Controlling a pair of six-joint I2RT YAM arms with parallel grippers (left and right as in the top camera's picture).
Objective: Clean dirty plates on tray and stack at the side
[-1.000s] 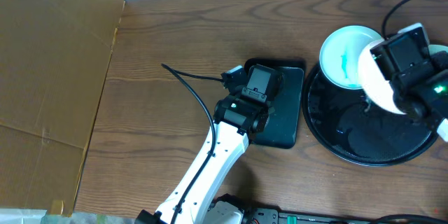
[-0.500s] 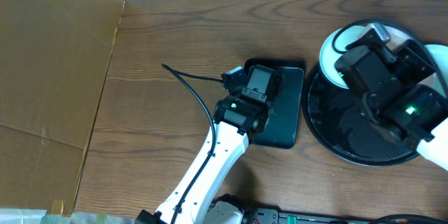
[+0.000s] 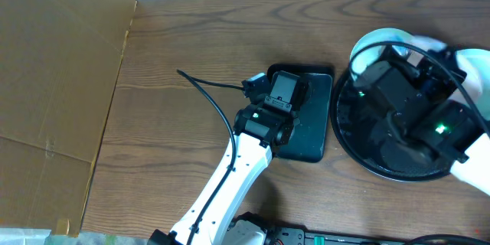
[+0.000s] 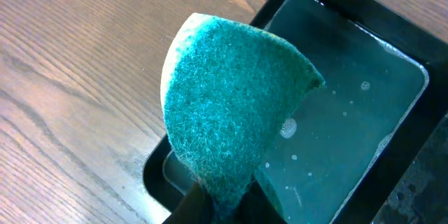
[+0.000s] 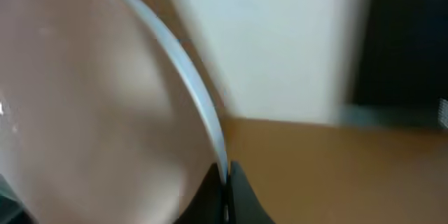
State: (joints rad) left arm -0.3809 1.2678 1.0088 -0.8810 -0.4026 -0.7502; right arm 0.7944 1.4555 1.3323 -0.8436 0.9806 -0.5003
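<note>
My left gripper (image 4: 222, 199) is shut on a teal sponge (image 4: 234, 105) and holds it over the water-filled rectangular black tray (image 4: 413, 122). In the overhead view it hangs above that tray (image 3: 285, 92). My right gripper (image 5: 225, 178) is shut on the rim of a white plate (image 5: 91, 112) with a pale blue edge, held tilted and blurred. In the overhead view the right arm (image 3: 409, 103) hangs over the large round black tray (image 3: 354, 144) and hides most of it. A second white plate (image 3: 366, 47) shows at the tray's far left edge. White plate surface (image 3: 476, 73) shows at the right.
A brown cardboard wall (image 3: 53, 84) fills the left side. A black cable (image 3: 207, 92) runs across the wooden table toward the left gripper. The white wall edge lies along the far side of the table.
The right arm has swung left and back over the round tray with the plate, now covering most of the plate at the tray's far left. The left arm has not moved.
</note>
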